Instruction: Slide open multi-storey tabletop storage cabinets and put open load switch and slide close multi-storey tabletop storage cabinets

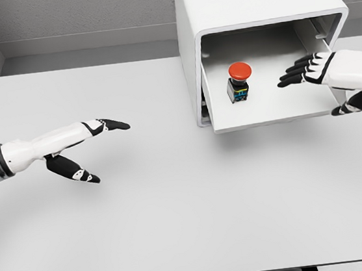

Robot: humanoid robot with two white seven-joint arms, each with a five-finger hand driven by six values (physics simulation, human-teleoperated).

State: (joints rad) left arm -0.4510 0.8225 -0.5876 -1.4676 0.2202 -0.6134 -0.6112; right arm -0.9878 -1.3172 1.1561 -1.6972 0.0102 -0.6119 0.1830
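A: Load switch (239, 82) — where is it sitting?

B: Starting from the right hand (307, 70): its fingers are lying spread and straight, gripping nothing, hovering inside the pulled-out drawer (267, 114). The switch is standing upright at nine o'clock from those fingertips, near but apart, red button on top, resting on the drawer floor.

A: So the placing is looking done?

B: I'm judging so — the drawer is standing open out of the cabinet (251, 3) and the switch is lying in it, free of the hand. What is remaining, I'd say, is pushing the drawer shut.

A: And the other arm?

B: The left hand (93, 142) is hanging over the table (178, 227) well off at nine o'clock from the cabinet, fingers extended, thumb splayed toward five o'clock, holding nothing.
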